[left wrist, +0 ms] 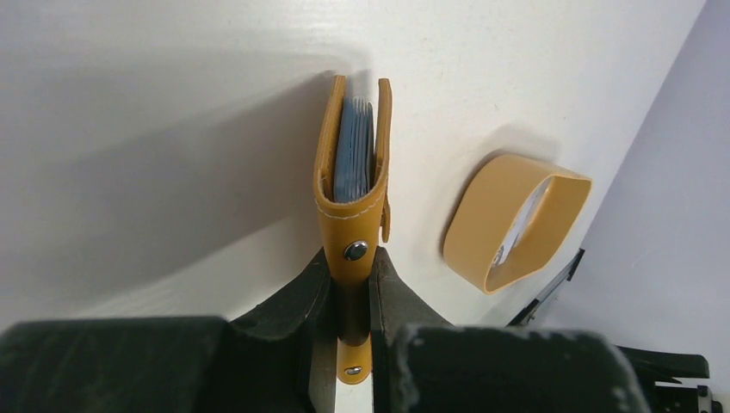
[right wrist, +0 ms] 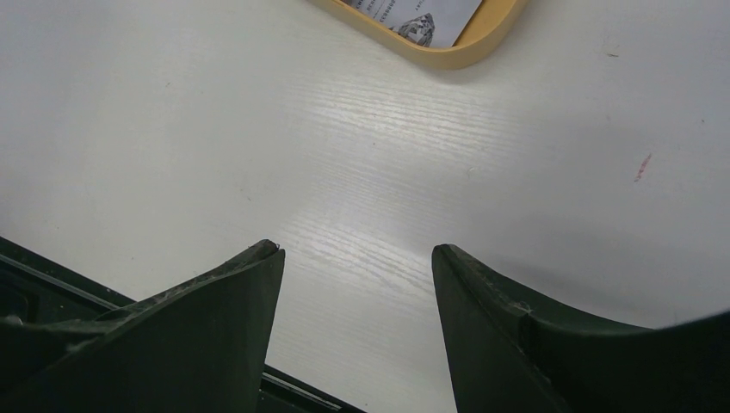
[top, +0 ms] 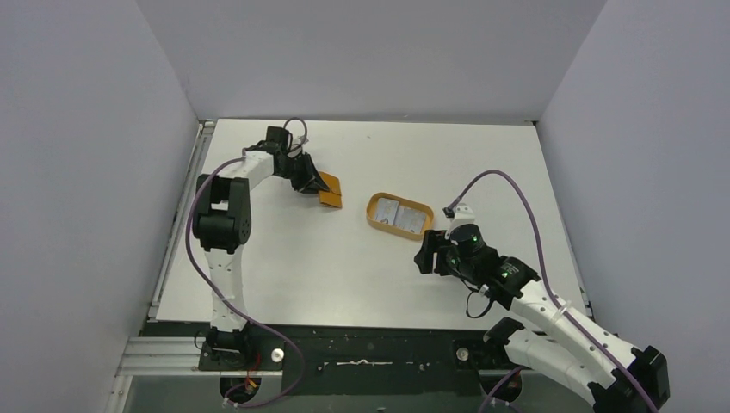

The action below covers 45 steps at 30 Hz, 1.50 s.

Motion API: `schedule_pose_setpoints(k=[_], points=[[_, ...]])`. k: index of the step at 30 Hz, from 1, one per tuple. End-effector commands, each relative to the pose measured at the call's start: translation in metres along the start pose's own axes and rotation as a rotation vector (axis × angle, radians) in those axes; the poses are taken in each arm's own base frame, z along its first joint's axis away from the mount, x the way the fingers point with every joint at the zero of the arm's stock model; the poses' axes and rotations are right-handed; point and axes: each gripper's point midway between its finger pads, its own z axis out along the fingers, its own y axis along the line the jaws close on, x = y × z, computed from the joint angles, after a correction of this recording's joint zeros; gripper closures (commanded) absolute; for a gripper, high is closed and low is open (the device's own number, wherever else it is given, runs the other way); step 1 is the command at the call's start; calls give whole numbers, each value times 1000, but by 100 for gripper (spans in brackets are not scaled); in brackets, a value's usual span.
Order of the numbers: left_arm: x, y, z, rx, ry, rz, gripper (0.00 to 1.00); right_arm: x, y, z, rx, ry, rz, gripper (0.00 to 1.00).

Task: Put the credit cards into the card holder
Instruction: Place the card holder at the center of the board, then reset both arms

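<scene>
The tan-orange card holder (top: 330, 191) is held tilted, a broad face up, at the back left of the table, its covers slightly apart. My left gripper (left wrist: 351, 258) is shut on its snap tab end (left wrist: 354, 249). Blue-grey leaves (left wrist: 353, 155) show between the covers; I cannot tell whether they are cards or sleeves. A pale printed credit card (top: 394, 212) lies in the orange oval tray (top: 371, 211), and its corner shows in the right wrist view (right wrist: 413, 13). My right gripper (right wrist: 357, 249) hovers open over bare table just in front of the tray, holding nothing.
The tray (left wrist: 482, 215) sits a short way right of the card holder, with its rim (right wrist: 448, 58) at the top of the right wrist view. Grey walls close in the table on three sides. The black base rail (top: 361, 353) runs along the near edge.
</scene>
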Motion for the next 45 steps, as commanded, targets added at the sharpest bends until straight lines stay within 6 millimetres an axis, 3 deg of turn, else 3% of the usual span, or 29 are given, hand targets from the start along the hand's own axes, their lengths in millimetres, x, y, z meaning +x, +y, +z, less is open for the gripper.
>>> schedule_pose_setpoints(k=[1,3,6,10,16,17,18,19,22,24,28,30,35,38,40,42,45], points=[[-6,21,1,-103,32,40,97,-17,3,-2,-5,-75,19,36],[-5,26,3,-120,36,33,92,-14,2,-1,-4,-71,19,36],[-4,32,3,-144,30,34,73,-12,0,-2,4,-67,14,36],[-6,39,-4,-195,3,46,57,-12,-2,-5,5,-77,6,36],[-12,50,-20,-268,-70,10,38,-12,-3,-7,4,-79,-9,35],[-12,51,-25,-285,-82,5,35,-12,-4,-7,6,-80,-12,35],[-12,53,-30,-310,-98,-1,21,-13,-4,-8,8,-84,-11,35],[-11,56,-37,-338,-115,-8,14,-13,-5,-10,11,-85,-11,35],[-8,62,-62,-422,-182,-26,12,-14,-9,-14,29,-96,-13,33],[-9,63,-81,-474,-236,-27,3,-15,-12,-15,39,-103,-18,33],[-2,63,-120,-592,-343,-56,3,-17,-16,-17,65,-110,-23,31],[2,48,-151,-656,-472,-17,3,-19,-20,-19,86,-118,-28,31],[33,-7,-198,-732,-708,192,3,-46,-42,-33,231,-240,31,29],[61,-50,-201,-631,-729,322,3,-72,-67,-55,402,-381,192,24],[80,-65,-195,-507,-694,331,3,-88,-74,-69,463,-443,214,14],[93,-73,-194,-418,-672,333,3,-102,-78,-84,506,-490,224,8],[110,-69,-200,-373,-659,351,3,-116,-80,-101,535,-521,189,3]])
